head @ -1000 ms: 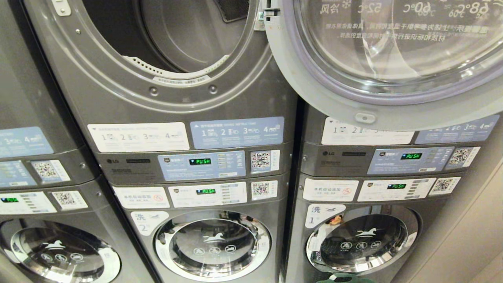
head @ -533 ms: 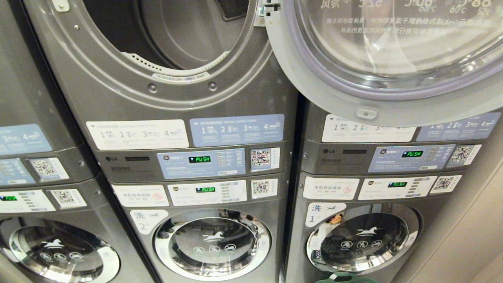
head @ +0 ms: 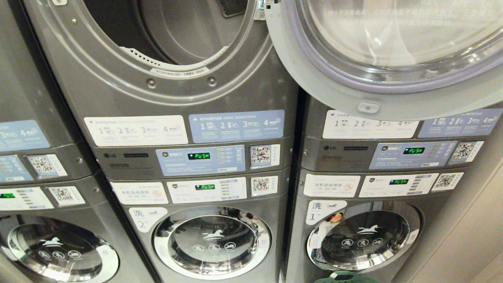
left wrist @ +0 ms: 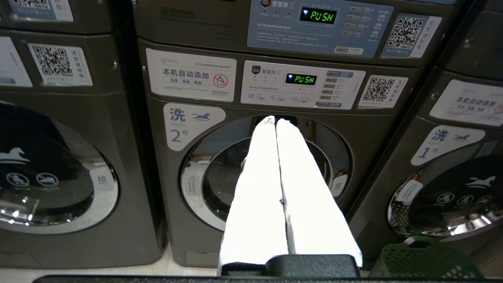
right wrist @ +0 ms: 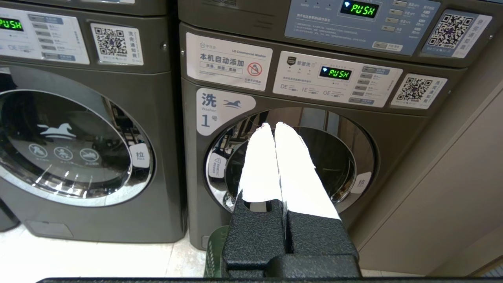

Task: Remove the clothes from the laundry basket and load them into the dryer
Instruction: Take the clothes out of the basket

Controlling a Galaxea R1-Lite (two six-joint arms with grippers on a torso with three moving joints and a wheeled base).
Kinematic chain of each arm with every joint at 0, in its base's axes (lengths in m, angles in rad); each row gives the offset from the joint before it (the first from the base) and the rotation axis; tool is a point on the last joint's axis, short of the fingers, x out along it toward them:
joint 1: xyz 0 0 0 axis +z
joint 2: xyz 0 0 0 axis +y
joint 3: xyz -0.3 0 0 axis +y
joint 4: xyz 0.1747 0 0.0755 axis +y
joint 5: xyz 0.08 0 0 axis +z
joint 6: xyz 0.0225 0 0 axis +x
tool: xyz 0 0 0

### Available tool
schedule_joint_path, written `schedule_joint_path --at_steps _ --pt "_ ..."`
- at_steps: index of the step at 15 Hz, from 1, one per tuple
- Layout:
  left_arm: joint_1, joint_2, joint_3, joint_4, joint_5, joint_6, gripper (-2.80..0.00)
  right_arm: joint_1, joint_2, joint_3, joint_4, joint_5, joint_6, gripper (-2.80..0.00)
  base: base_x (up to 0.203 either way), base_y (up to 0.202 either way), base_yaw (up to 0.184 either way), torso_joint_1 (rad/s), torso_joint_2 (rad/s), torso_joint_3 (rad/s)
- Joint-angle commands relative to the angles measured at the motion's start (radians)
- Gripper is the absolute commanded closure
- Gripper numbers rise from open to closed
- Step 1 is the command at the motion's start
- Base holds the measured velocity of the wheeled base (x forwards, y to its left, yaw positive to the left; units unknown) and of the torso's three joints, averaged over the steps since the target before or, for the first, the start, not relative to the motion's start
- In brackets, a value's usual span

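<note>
Now both grippers, left gripper [left wrist: 273, 120] and right gripper [right wrist: 273, 125], pinched shut, empty; reach low for green laundry basket [left wrist: 424, 261] beneath open dryer [head: 173, 35]

A: What does the pale floor [right wrist: 98, 255] carry?
B: Stacked grey machines side by side. In the right wrist view, washer 1 [right wrist: 298, 165] stands at about two o'clock from the bare floor patch, washer 2 [right wrist: 70, 145] at eleven.
A: Anything else down there?
B: A green laundry basket [left wrist: 424, 261] sits at the foot of washer 1, just beside its door; whether they touch is unclear
</note>
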Motion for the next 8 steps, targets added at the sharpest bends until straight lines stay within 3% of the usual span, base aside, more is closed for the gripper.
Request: schedule_joint_path --at_steps 1,4,8 --pt "0.001 0.0 0.03 -0.002 -0.008 0.031 0.0 0.0 0.001 0.006 0.0 0.001 -0.001 0.0 0.0 0.0 0.0 -0.084 0.16 0.085" --pt "0.0 0.0 0.031 -0.006 -0.023 0.06 0.0 0.0 0.001 0.006 0.0 0.001 -0.002 0.0 0.0 0.0 0.0 -0.078 0.18 0.098" --pt "0.001 0.0 0.031 -0.005 -0.017 0.019 0.0 0.0 0.0 0.006 0.0 0.001 -0.002 0.0 0.0 0.0 0.0 -0.102 0.22 0.113"
